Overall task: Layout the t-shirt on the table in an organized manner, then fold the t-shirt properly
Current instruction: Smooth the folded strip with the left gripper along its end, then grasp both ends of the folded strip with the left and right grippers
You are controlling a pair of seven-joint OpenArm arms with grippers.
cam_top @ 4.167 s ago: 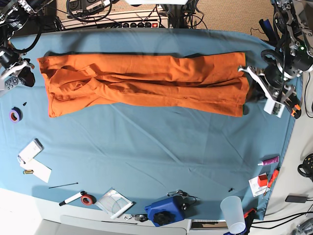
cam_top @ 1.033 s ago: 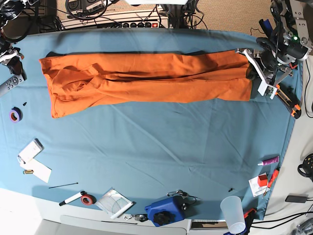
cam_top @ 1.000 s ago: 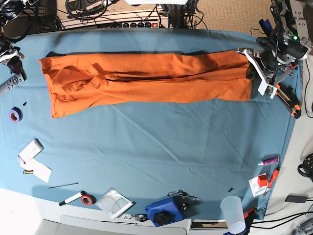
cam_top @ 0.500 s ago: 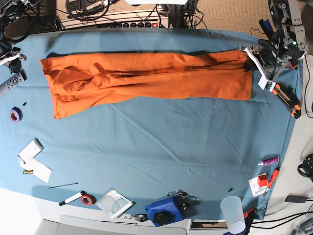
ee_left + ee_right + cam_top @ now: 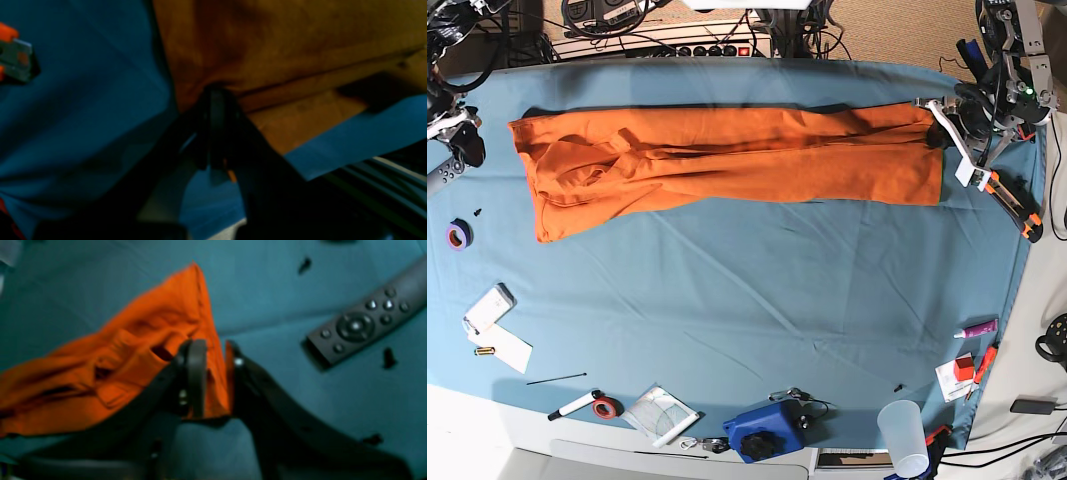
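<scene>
The orange t-shirt (image 5: 727,155) lies as a long folded strip across the far half of the teal-covered table (image 5: 757,300). My left gripper (image 5: 933,128) is at the strip's right end. In the left wrist view it (image 5: 217,96) is shut on the t-shirt (image 5: 283,40) edge. My right gripper (image 5: 467,142) hangs just past the strip's left end. In the right wrist view it (image 5: 213,350) has its jaws apart, and the orange t-shirt (image 5: 100,366) shows in the gap. I cannot tell whether the fabric still touches the fingers.
A dark remote (image 5: 363,323) lies beside the right gripper, near the table's left edge (image 5: 442,180). An orange box cutter (image 5: 1012,205) lies by the left gripper. A purple tape roll (image 5: 459,235), papers, a marker, a blue object (image 5: 762,430) and a plastic cup (image 5: 905,435) line the near edges.
The right gripper's jaws have parted and it has shifted slightly nearer. The left gripper, still shut, has drawn the strip's right end toward the far edge, which narrows it.
</scene>
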